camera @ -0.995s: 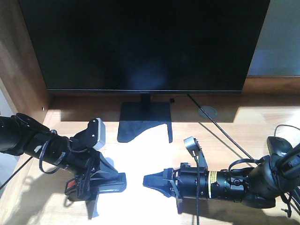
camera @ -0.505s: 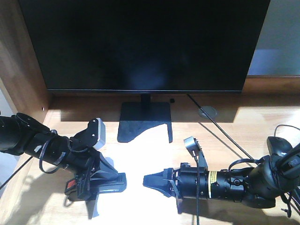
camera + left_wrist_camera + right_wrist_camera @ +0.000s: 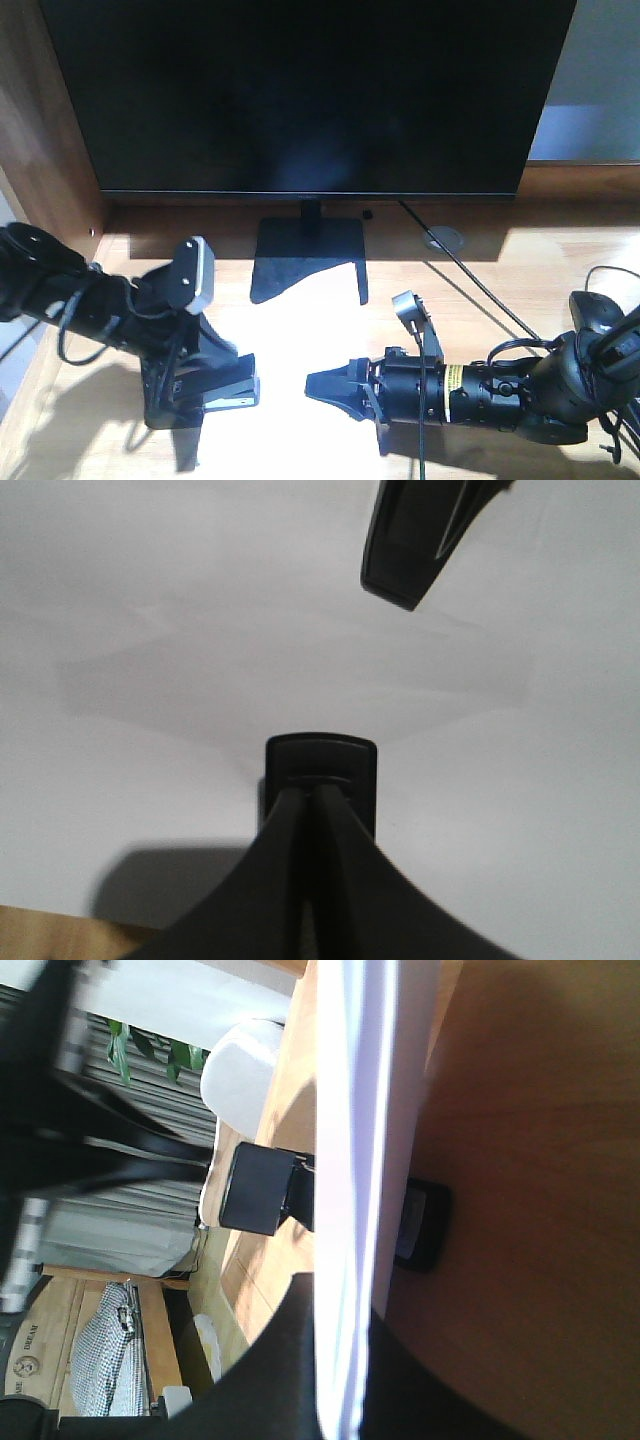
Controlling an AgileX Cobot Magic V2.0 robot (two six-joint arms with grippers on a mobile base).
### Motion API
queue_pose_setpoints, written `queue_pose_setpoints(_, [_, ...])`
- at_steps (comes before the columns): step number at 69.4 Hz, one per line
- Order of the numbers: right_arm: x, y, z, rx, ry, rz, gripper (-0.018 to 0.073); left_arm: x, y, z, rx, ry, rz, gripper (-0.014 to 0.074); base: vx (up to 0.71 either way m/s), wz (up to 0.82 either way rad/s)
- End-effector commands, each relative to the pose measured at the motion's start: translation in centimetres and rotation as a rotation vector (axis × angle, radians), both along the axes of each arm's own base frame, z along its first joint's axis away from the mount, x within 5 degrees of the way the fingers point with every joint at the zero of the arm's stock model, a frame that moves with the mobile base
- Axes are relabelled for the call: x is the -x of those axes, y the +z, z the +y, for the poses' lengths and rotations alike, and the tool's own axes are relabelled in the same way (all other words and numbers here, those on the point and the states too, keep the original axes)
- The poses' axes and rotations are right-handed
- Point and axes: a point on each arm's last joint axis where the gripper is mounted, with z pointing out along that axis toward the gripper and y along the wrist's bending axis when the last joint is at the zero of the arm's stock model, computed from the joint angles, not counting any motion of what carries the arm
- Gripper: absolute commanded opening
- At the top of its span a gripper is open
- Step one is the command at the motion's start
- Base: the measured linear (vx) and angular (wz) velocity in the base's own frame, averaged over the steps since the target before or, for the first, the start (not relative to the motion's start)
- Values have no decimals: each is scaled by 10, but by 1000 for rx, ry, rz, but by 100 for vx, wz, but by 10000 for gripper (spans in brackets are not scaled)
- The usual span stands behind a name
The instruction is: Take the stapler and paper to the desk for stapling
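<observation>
Here, on the pale desk (image 3: 480, 270) in front of the monitor (image 3: 300, 90): a glare-washed white sheet, the paper (image 3: 290, 340), lying flat just before the monitor stand (image 3: 305, 262). Over its left part, the left gripper (image 3: 215, 385), pointing down, fingers (image 3: 285, 825) drawn together to a thin slit, tips at the black head of the stapler (image 3: 320, 765). Cannot tell from the wrist view whether pressing on that head or merely touching it. Silvery staple channel visible below, at the sheet's left edge. From the other side, the right gripper (image 3: 318, 384), lying low and level, clamped onto the paper's edge, well apart from the stapler. Seen edge-on from the right wrist, black stapler parts on both sides of the thin sheet.
</observation>
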Motion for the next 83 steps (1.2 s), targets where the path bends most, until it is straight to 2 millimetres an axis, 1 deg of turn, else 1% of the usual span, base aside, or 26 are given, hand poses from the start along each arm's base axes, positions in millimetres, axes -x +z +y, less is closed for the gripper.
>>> queue_pose_setpoints(1, [-4,23,4,-135,6,-83,-2,5,37,-3,62,36,-80,-6,0,0])
queue_pose_setpoints(6, [-5,24,4,-148,2,-88,-2,7,47,-2,69,57,-99,-6,0,0])
queue_pose_setpoints(11, [-5,25,4,-155,1,-90,1,9,52,-1,74,64,-111,-6,0,0])
queue_pose_setpoints(20, [-5,25,4,-156,3,-90,27,10,54,-1,79,75,-106,-6,0,0])
queue_pose_setpoints(25, [-5,25,4,-155,3,-94,68,10,54,-1,80,71,-103,-6,0,0])
queue_pose_setpoints(29, [-5,25,4,-153,5,-102,121,11,54,-1,82,68,-101,-6,0,0])
queue_pose_setpoints(33, [-5,25,4,-151,5,-108,195,11,54,-2,84,64,-98,-6,0,0])
queue_pose_setpoints(48, [-7,26,1,-147,-4,-121,549,13,54,-2,91,50,-86,-6,0,0])
queue_pose_setpoints(55, [-7,28,1,-137,-5,-148,636,13,54,-2,92,48,-84,-6,0,0])
queue_pose_setpoints(60, [-8,28,1,-114,-10,-150,645,13,54,-2,92,48,-84,-6,0,0])
queue_pose_setpoints(67, [-8,29,-1,-48,-12,-170,624,13,54,-3,93,47,-83,-6,0,0])
queue_pose_setpoints(76, [-9,34,-4,72,-7,-223,588,13,54,-3,98,67,-61,-6,0,0])
queue_pose_setpoints(83, [-11,42,-9,186,-23,-263,572,13,54,-2,101,85,-46,-6,0,0])
